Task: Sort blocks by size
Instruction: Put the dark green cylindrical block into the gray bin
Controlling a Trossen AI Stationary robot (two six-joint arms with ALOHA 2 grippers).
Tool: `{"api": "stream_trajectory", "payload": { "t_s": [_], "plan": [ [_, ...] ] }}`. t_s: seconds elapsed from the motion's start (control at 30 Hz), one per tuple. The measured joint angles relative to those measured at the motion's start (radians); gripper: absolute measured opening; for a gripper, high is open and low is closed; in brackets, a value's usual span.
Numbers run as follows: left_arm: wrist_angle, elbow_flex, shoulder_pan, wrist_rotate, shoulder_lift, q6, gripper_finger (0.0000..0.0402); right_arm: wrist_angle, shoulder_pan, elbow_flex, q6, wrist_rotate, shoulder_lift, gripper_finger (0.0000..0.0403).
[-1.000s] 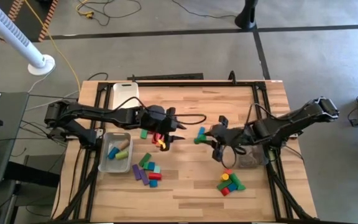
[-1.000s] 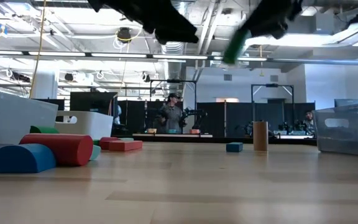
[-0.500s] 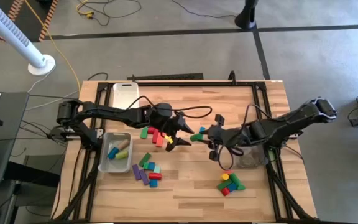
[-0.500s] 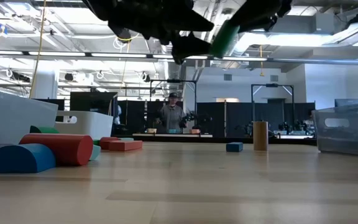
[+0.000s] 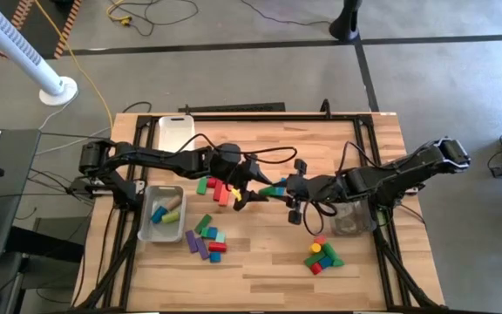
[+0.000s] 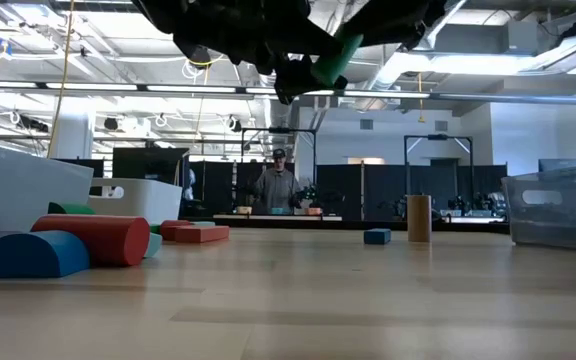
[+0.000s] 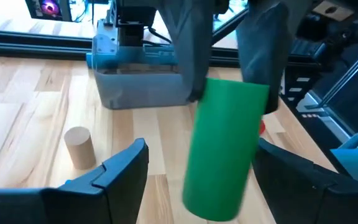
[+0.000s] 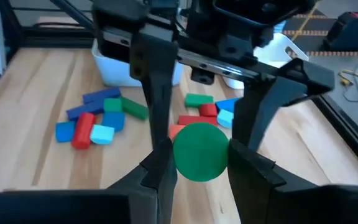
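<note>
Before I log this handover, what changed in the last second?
The left hand swung toward mid-table and spread open around the green wooden cylinder; the right hand carried it there, keeping its grip. The blocks on the table stayed put.

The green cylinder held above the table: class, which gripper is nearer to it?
Right. The right gripper is clamped on the green cylinder; the left gripper is open, its fingers either side of it, not touching.

The green cylinder (image 5: 274,189) is half covered from above by both grippers' fingers — in the low view (image 6: 334,60) only a blurred sliver shows.
</note>
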Motion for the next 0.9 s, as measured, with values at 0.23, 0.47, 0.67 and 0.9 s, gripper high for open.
{"api": "stream_trajectory", "payload": {
  "t_s": [0.23,0.47,0.67,0.9],
  "plan": [
    [-0.001,0.000,0.000,-0.009,0.000,0.008,0.0245,0.016,-0.003,0.000,-0.001,-0.001,0.000,0.0147],
    [-0.004,0.000,-0.001,-0.004,0.000,0.051,0.0165,0.009,-0.005,0.000,0.000,0.000,0.000,0.0149],
    [-0.024,0.000,-0.001,0.015,0.000,0.081,0.0123,0.007,-0.005,0.000,0.001,-0.002,0.000,0.0161],
    [-0.083,-0.001,0.000,0.017,-0.008,0.092,0.0123,0.009,-0.004,0.000,0.000,-0.001,-0.001,0.0186]
  ]
}}
